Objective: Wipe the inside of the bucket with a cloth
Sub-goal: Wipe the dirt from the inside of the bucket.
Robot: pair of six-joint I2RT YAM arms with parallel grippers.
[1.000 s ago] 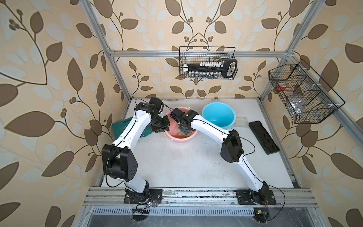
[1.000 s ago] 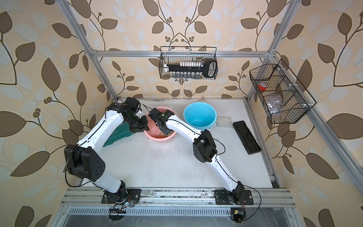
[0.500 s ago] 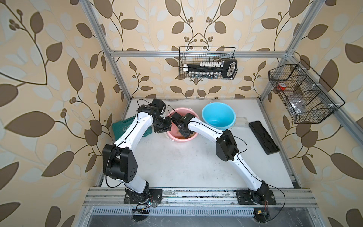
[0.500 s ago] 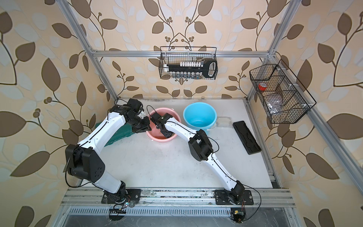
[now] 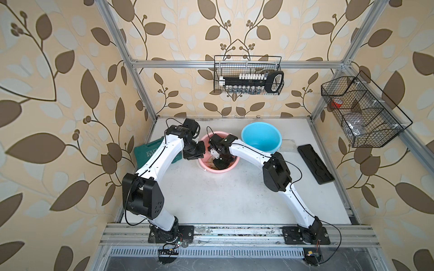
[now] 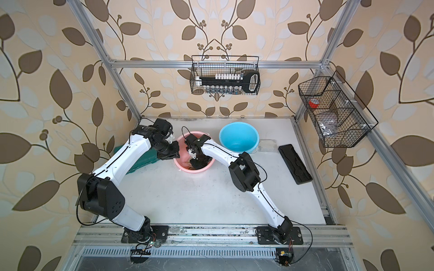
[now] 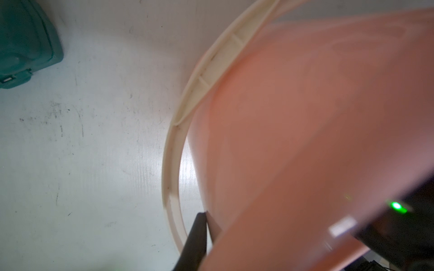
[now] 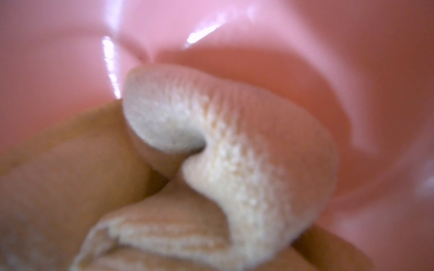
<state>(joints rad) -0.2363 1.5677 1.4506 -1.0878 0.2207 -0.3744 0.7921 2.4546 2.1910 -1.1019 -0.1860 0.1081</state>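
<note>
Backdrop: leaf-print wallpaper on three sides, aluminium frame, scuffed white counter [image 5: 223, 199].
Pink bucket [image 5: 220, 171]: toward the counter's far edge, nearer its left side. A blue bucket [image 5: 261, 150] is just beside it and a green case [image 5: 150, 152] lies by the left edge.
Cloth [image 8: 234, 176]: down inside the pink bucket, bunched in thick folds against the glossy wall and floor.
Right claw [image 5: 219, 162]: reached into the pink bucket and closed tight. Its fingers are hidden in the wrist view, but terry is wadded right up at the lens, so the cloth is judged pinched in it.
Left claw [image 5: 199, 154]: almost fully closed on the pink bucket's rim, with one finger outside the thin wall, steadying it.
Handling, cloth: soft, light and floppy, and it folds on itself. Likely best taken as a gathered wad rather than by a corner, so a pad of terry meets the wall.
Handling, bucket: thin, slick plastic, probably light. It could slide or tip under wiping pressure, and the rim looks the stiffest place to hold.
</note>
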